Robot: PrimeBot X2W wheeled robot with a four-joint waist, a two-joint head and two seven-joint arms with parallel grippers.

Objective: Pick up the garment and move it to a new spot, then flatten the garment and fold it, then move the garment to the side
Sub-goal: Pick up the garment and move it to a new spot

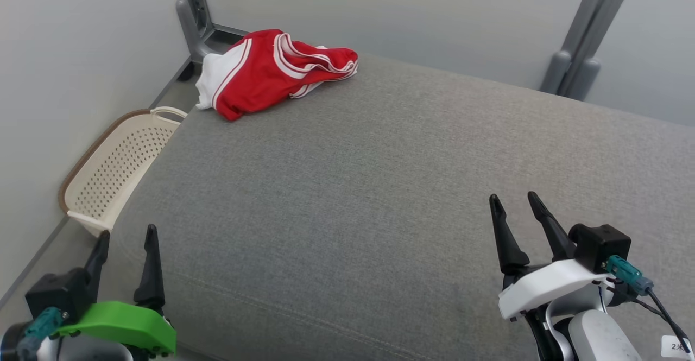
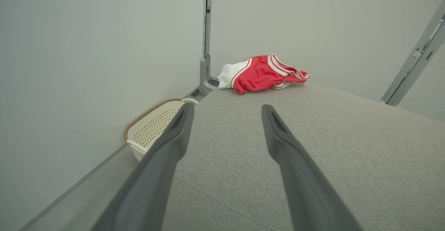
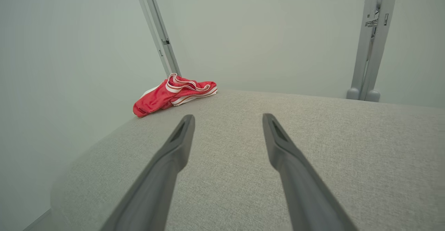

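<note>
Head view, nearest first: the left hand [image 1: 127, 230] under its green cover is at the lower left and the right hand [image 1: 513, 196] under its white cover at the lower right. Both have their fingers spread wide and hold nothing, at the near part of the grey fabric-covered worktop [image 1: 353, 187]. Off the worktop's left edge a cream perforated basket [image 1: 108, 176] sits tilted between it and the wall. Farthest away, the red garment [image 1: 266, 73] with white trim lies crumpled at the worktop's far left corner, well apart from both hands and just beside a grey metal post [image 1: 193, 13].
</note>
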